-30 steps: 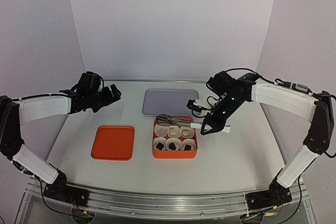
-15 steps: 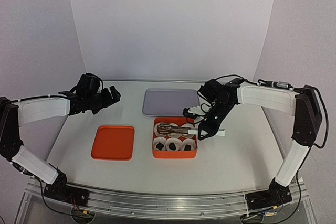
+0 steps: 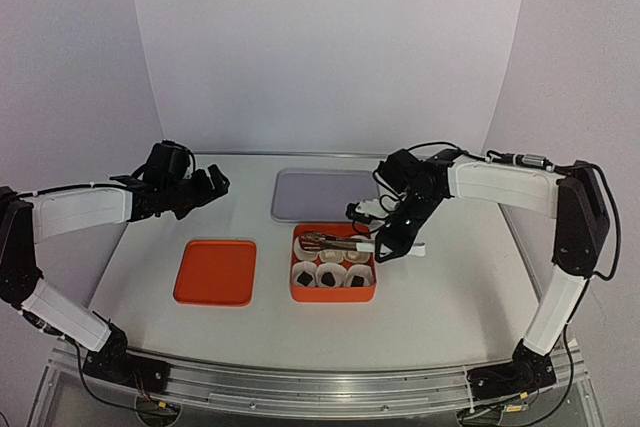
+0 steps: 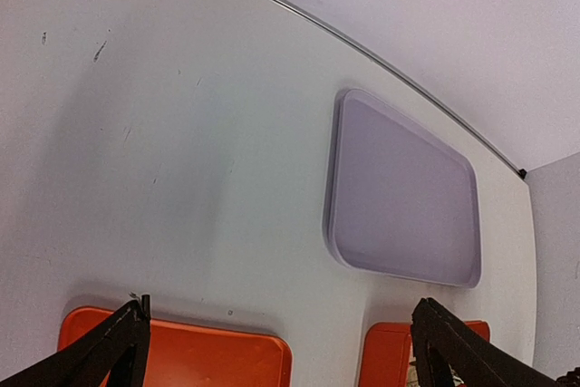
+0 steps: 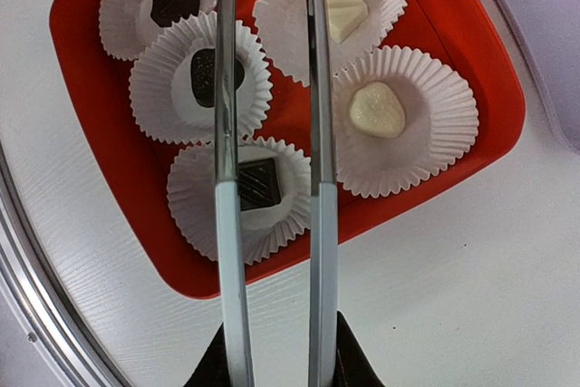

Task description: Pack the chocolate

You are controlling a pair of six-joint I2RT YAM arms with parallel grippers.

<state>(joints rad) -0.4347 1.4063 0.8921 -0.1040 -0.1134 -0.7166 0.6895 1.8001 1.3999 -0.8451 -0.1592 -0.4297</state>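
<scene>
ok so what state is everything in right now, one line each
orange box: open, paper cups inside
orange lid: off, flat on the table
chocolates: sitting in the paper cups
grey tray: nothing on it
tongs: held, arms apart, over the box
right end effector: shut on the tongs
left end effector: open, holding nothing

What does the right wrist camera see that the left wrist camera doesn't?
Only the right wrist view: the chocolates, dark and white, each in a frilly paper cup, and the metal tongs clamped in the right pincer. Only the left wrist view: the orange lid, the whole grey tray, and the left pincer wide open with nothing in it. Both: the orange box and the white table.
</scene>
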